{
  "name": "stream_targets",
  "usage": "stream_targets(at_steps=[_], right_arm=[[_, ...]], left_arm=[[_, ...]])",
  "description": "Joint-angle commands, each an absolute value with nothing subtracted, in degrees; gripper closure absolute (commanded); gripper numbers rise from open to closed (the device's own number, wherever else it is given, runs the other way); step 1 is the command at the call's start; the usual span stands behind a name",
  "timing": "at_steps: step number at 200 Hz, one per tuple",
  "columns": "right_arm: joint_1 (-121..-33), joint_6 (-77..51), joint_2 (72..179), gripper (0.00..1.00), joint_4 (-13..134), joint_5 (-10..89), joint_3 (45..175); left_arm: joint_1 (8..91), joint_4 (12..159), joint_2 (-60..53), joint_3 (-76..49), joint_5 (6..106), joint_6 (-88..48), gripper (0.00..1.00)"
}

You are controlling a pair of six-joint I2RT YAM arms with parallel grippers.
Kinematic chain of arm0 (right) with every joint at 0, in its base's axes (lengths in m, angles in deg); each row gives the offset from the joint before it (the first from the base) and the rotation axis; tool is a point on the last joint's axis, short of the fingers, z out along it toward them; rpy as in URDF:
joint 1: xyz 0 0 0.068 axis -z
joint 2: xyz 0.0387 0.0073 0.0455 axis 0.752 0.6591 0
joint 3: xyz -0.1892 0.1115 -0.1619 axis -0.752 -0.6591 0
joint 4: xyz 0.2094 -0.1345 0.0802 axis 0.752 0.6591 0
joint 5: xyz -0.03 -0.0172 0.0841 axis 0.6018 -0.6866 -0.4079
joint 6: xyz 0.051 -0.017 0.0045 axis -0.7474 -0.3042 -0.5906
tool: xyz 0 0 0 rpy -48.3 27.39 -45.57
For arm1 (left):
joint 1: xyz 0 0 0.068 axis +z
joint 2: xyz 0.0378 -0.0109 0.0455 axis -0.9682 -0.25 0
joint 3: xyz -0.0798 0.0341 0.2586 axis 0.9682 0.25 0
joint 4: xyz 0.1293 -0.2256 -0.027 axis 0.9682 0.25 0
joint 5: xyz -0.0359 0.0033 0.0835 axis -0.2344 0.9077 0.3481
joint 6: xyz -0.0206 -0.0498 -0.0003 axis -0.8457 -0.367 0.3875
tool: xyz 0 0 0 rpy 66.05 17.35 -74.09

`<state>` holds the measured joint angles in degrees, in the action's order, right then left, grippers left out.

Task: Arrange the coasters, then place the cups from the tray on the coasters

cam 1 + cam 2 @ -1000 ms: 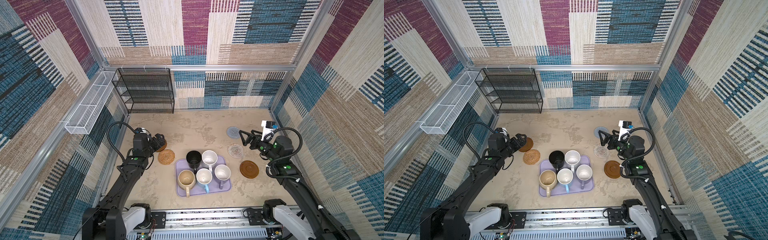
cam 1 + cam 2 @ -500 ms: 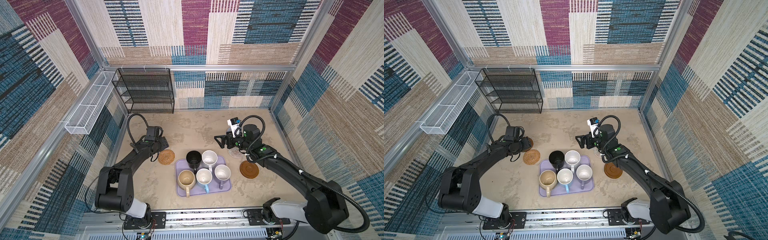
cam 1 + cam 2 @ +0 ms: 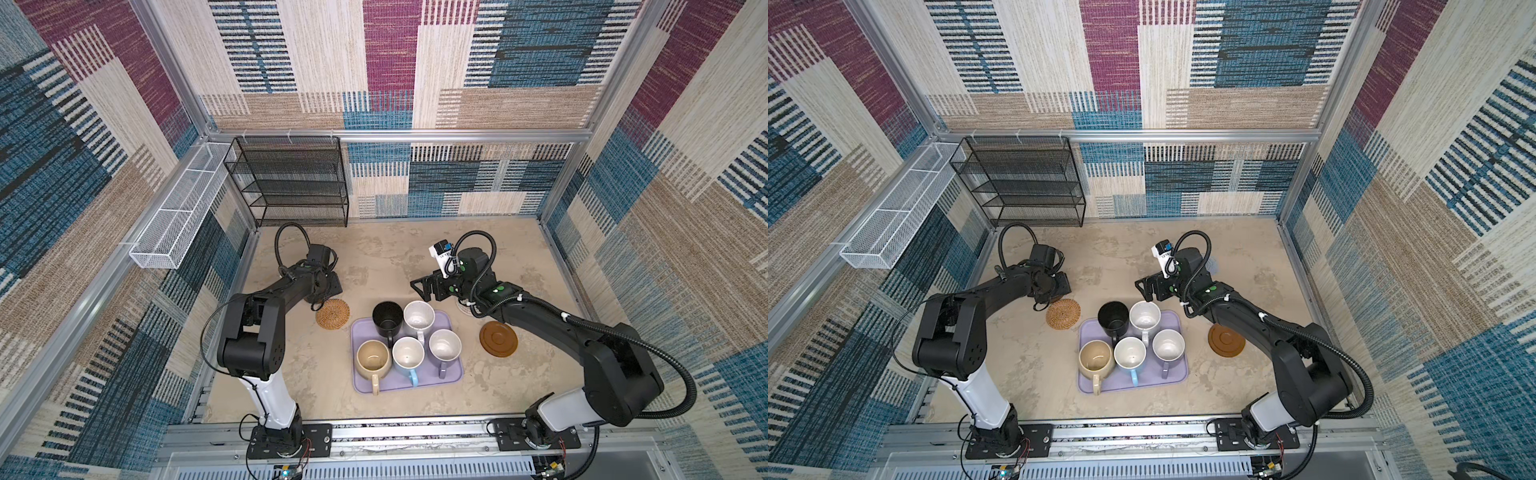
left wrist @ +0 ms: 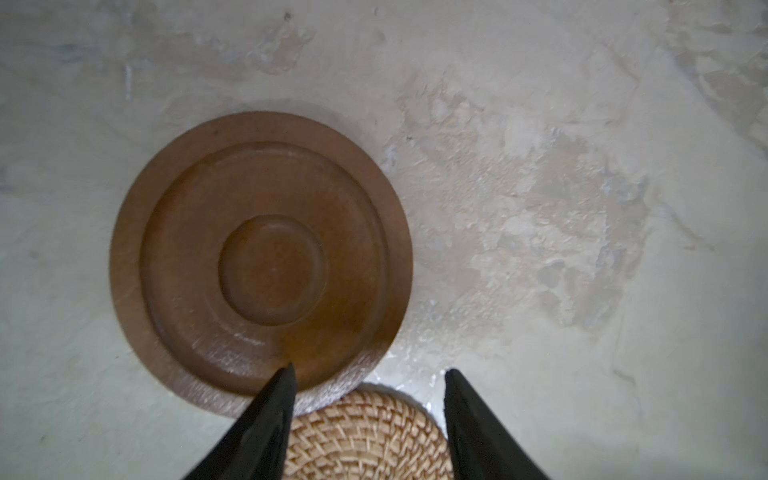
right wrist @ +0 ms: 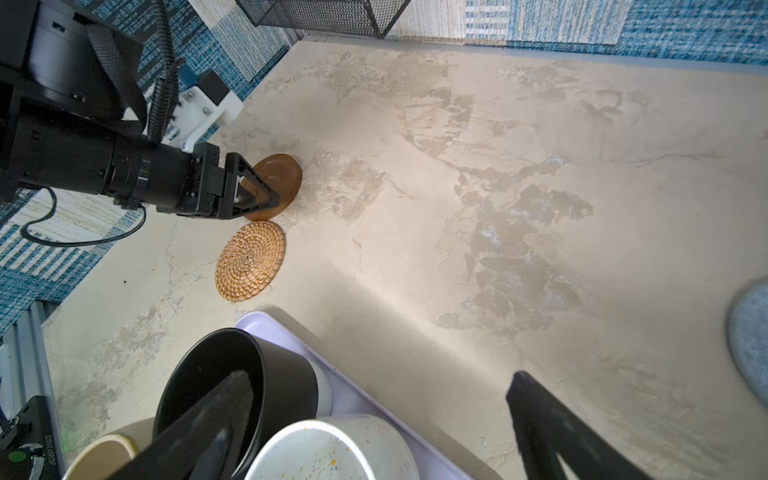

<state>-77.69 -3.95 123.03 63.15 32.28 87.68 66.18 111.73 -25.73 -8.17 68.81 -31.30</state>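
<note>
Left wrist view: my left gripper [image 4: 370, 370] hangs low over the mottled beige tabletop [image 4: 540, 208]. Its two black fingers are partway apart and grip nothing. One fingertip [image 4: 278, 399] lies over the near rim of a glossy brown saucer-like coaster [image 4: 262, 257], and the other is over bare table. A tan woven rattan coaster [image 4: 365, 436] shows between them, just beside the saucer's edge.

From the right wrist camera, my right gripper [image 5: 380, 376] is spread wide and empty. It sits above the far corner of the flat lavender tray [image 5: 291, 332], with one finger across the mouth of the black mug [image 5: 286, 386]. A blue-grey woven coaster [image 5: 752, 332] peeks in at the frame's edge.

Both top views show all five mugs upright on the tray. The black one stands beside the speckled white mug [image 3: 419, 316] in the far row. The beige mug [image 3: 373, 358], the light blue mug [image 3: 408, 353] and the lavender mug [image 3: 444, 347] make up the near row. A second glossy brown coaster [image 3: 498, 338] lies on the table to the tray's right, apart from it. A white-grey woven coaster [image 3: 463, 307] is mostly hidden under my right arm. A black wire shelf [image 3: 291, 183] stands against the back wall.
</note>
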Motion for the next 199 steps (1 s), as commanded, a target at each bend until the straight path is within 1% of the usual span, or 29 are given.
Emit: stream_targets(at_steps=[1,64,129,181,199], right_arm=[[-77.81,-3.51,123.26,0.02,61.77,32.76,88.17],[-77.78,-3.71,123.25,0.02,61.73,32.20,87.63],[-77.86,-3.25,123.16,0.02,62.61,33.25,87.88],[-77.86,-4.51,125.30,0.03,62.42,31.97,88.98],[-78.19,-4.99,126.67,0.04,62.38,31.40,89.99]], left_arm=[[65.85,114.47,-27.02,-9.67,71.51,-29.08,0.41],[65.85,115.20,-32.84,-15.00,71.13,-29.08,0.41],[65.04,115.86,-37.98,-20.30,67.38,-29.03,0.42],[64.61,118.49,-42.43,-28.56,66.91,-29.13,0.44],[64.54,119.67,-44.32,-31.77,66.33,-29.29,0.45]])
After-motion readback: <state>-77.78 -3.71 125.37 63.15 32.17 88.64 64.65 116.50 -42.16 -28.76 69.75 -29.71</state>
